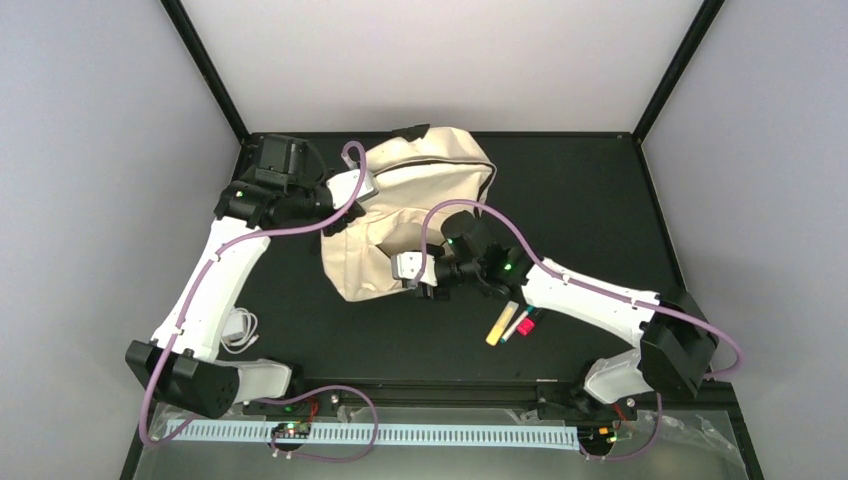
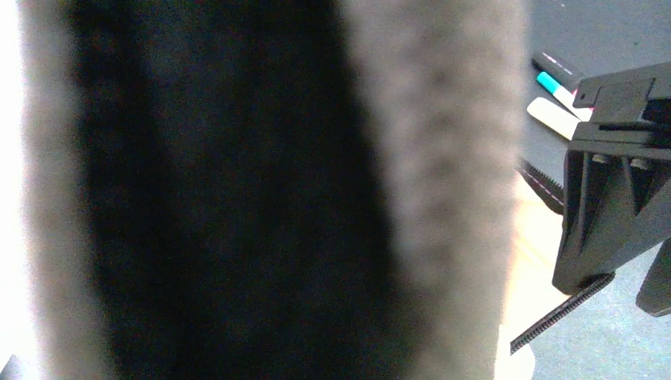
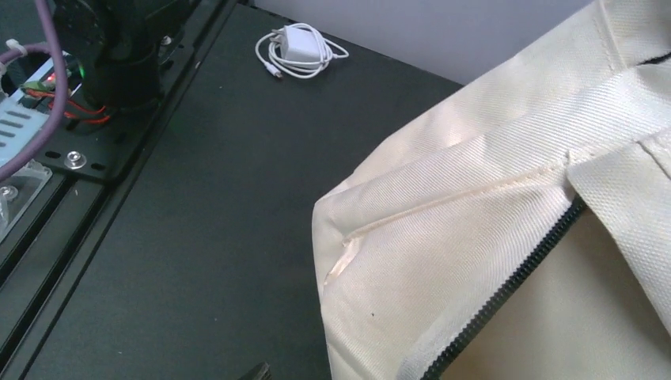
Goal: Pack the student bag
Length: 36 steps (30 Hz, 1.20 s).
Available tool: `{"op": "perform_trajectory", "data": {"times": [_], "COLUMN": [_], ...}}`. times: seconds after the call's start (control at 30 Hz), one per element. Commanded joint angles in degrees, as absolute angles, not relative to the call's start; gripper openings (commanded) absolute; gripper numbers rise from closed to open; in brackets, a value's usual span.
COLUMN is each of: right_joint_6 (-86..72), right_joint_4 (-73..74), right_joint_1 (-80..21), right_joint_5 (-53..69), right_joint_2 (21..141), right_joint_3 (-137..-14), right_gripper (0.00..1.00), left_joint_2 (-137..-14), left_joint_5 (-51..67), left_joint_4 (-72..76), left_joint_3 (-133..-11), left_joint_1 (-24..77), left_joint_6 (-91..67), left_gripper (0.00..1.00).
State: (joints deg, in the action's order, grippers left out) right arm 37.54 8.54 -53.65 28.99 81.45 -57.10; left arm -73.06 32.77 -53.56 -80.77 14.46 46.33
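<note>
Black tabletop is where the student bag is laid, its far-left rim pinched by the closed left tool, while the right tool (gap can't be made out, tbh) is parked at its near edge, zipper line running just ahead of it.

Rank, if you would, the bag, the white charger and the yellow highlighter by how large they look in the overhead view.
1. bag, by far the largest.
2. white charger with its coiled cable.
3. yellow highlighter, about as long as the charger bundle but much slimmer.
</note>
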Motion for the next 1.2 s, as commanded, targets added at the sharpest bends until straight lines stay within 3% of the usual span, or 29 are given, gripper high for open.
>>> {"op": "perform_trajectory", "data": {"times": [0.0,0.1,0.33,0.43,0.53,0.67,0.8,1.03,1.17], "right_joint_6": [32.0,23.34,7.25,-1.09,-12.78,-33.12,-51.18,-71.7,-71.27], "right_joint_4": [12.83,10.3,8.17,9.85,17.06,32.71,43.59,52.97,45.07], "right_joint_1": [-54.95,-54.93,-54.84,-54.64,-54.08,-52.53,-51.28,-51.14,-51.04], "right_joint_5": [25.48,16.3,-6.98,-19.13,-29.56,-31.77,-29.52,-27.54,-24.72], "right_joint_2": [78.76,76.74,66.89,61.93,58.29,56.15,57.74,71.41,74.54], "right_joint_3": [-56.65,-58.94,-58.07,-55.97,-53.51,-50.85,-45.91,-46.2,-43.57], "right_gripper": [0.47,0.62,0.82,0.99,1.0,1.0,0.85,0.6,0.59], "left_joint_2": [-71.04,-69.6,-67.3,-66.7,-65.99,-64.34,-63.33,-62.87,-63.05], "left_joint_5": [32.03,36.75,37.59,37.69,37.08,36.67,36.78,38.21,38.23], "left_joint_4": [-48.92,-49.98,-49.57,-49.3,-48.44,-48.16,-48.09,-48.02,-47.81], "left_joint_3": [-80.63,-77.73,-73.59,-72.62,-71.43,-69.34,-67.92,-67.59,-67.41], "left_joint_1": [13.96,13.97,14.15,14.24,14.24,14.24,14.24,14.23,14.33], "left_joint_6": [45.92,45.19,45.0,44.65,43.39,42.09,41.84,41.57,41.82], "left_gripper": [0.02,0.02,0.02,0.02,0.02,0.02,0.02,0.02,0.02]}}
